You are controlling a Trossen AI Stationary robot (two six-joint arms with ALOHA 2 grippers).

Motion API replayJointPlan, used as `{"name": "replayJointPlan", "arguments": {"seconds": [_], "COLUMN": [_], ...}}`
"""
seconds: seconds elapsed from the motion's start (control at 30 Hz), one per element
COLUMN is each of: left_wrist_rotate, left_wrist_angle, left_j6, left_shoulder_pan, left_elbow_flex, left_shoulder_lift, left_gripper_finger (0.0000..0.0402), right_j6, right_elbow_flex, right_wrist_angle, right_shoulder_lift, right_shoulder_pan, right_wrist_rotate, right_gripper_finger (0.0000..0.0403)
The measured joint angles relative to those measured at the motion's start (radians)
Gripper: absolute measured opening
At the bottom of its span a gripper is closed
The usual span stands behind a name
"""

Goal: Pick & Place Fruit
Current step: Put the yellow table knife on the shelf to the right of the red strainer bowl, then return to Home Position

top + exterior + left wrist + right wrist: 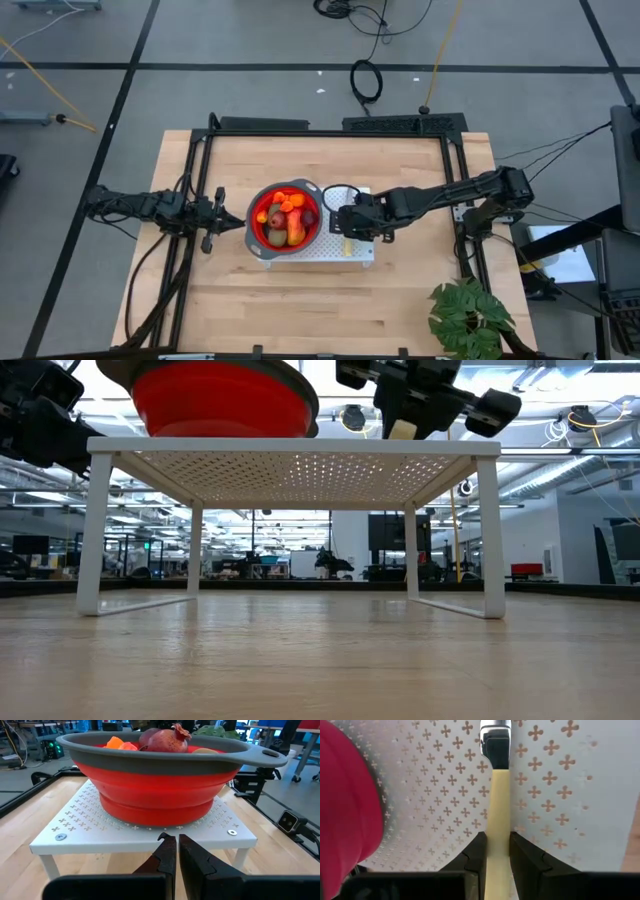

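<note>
High view: a pale plank-wood bench carries a white perforated metal riser. On it is set a red collapsible grey-rimmed colander filled with the fruit. The right gripper jaws are slightly open around a yellow-handled knife; the left gripper jaws are closed, empty, just beside the riser.

Left gripper rests level with jaws together; right gripper points down, jaws nearly closed.

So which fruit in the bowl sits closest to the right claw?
The dark red ball at the bowl's right edge, beside the right claw; the orange bits and the mango-like piece lie further in.
</note>
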Motion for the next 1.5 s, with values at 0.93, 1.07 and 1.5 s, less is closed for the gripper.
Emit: {"name": "replayJointPlan", "arguments": {"seconds": [0.93, 1.07, 1.5], "left_wrist_rotate": [0.024, 0.024, 0.025], "left_wrist_angle": [0.0, 0.0, 0.0], "left_j6": [-0.005, -0.006, -0.011], "left_shoulder_pan": [0.0, 0.0, 0.0], "left_elbow_flex": [0.0, 0.0, 0.0], "left_shoulder_lift": [0.0, 0.0, 0.0], "left_gripper_finger": [0.0019, 0.0019, 0.0019], "right_j6": [-0.002, -0.005, -0.073], "right_elbow_flex": [-0.008, -0.009, -0.009], "right_wrist_angle": [0.021, 0.014, 0.019], "right_shoulder_lift": [-0.001, -0.014, -0.099], "right_shoulder_pan": [0.0, 0.001, 0.002], "right_wrist_rotate": [-0.002, -0.004, 0.002], "right_gripper_finger": [0.0116, 0.0113, 0.0076]}}
